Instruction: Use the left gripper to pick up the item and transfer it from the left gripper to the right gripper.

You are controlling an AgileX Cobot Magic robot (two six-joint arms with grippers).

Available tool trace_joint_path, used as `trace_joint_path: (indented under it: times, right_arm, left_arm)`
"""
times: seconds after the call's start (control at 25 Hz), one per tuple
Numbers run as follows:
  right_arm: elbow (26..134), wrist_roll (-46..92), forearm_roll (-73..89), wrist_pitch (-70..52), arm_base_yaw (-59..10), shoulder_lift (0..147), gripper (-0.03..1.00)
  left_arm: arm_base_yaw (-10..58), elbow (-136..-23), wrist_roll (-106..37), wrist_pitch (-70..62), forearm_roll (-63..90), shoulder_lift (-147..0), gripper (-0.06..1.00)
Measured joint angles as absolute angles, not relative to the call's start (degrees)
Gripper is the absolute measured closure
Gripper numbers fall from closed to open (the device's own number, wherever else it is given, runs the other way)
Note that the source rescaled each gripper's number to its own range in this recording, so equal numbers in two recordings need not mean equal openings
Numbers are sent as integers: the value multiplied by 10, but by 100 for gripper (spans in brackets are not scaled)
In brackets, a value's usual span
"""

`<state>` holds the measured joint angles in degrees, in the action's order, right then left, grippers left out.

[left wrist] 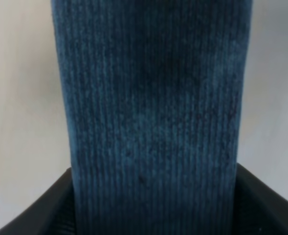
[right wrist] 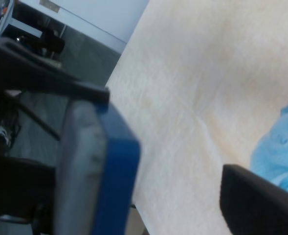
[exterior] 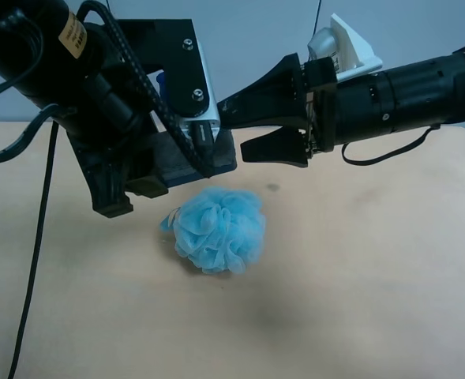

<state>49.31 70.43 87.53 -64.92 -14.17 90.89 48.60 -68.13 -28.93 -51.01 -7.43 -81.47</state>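
Note:
The item [exterior: 186, 155], a flat dark felt block with a blue backing, is held above the table in my left gripper [exterior: 149, 170], the arm with the yellow label. Its ribbed dark face fills the left wrist view [left wrist: 153, 107], with black fingers [left wrist: 33, 218] at its sides. My right gripper [exterior: 238, 126], with the white housing, is open at the item's free end. In the right wrist view the item [right wrist: 97, 171] stands next to one finger [right wrist: 36, 73]. The other finger [right wrist: 261, 203] is well apart from it.
The light-blue mesh puff [exterior: 218, 227] lies on the wooden table [exterior: 358, 300] just below both grippers, and shows in the right wrist view [right wrist: 280, 147]. A black cable [exterior: 35, 260] hangs from the left arm. White and blue parts [exterior: 207, 103] show behind the left gripper.

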Motion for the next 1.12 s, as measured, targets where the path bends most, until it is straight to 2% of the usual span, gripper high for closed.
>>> trace_joint_path:
  times: [0.68,0.8,0.92,0.96,1.04,1.12]
  right_arm:
    - [493,735,938,-664,-186,950,-3]
    - [493,738,941,-664,-186,950,0]
    - [493,739,941,-664,-186,950,11]
    - [493,739,941,-663,-186,950,18]
    - [493,739,941,-661,-186,950,37]
    - [493,739,941,-656,-186,950,69]
  left_arm:
    - [486,-681,-289,-454,-13,-815,94]
    - [486,-681,-289,-454,-13,-815,94]
    - [486,-681,-289,-457,-13,-815,94]
    - [486,-681,-289,-461,-13,-815,94]
    - [486,-681,-289,-469,-13,-815,94]
    - [486,-681,-289,-474,-13,-815,94]
